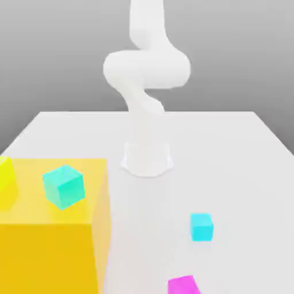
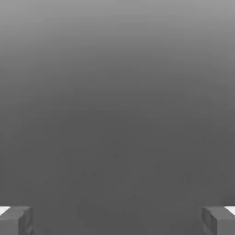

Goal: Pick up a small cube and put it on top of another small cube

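Though near block (image 1: 46, 258) edge, teal cube (image 1: 64, 186) uncrowded

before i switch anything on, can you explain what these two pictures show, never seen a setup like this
The machine is a simulated Franka Panda robot arm, white, standing on a pale surface. The exterior view comes from a camera off the arm, looking at the scene. The hand view comes from a camera on the arm's hand, and shows its two-finger gripper wide open, with nothing held.

At the exterior view's left is a big orange-yellow block with a turquoise cube on top and a yellow cube cut off by the picture's edge. Farther to the right lie a light-blue cube and, partly cut off, a magenta block.
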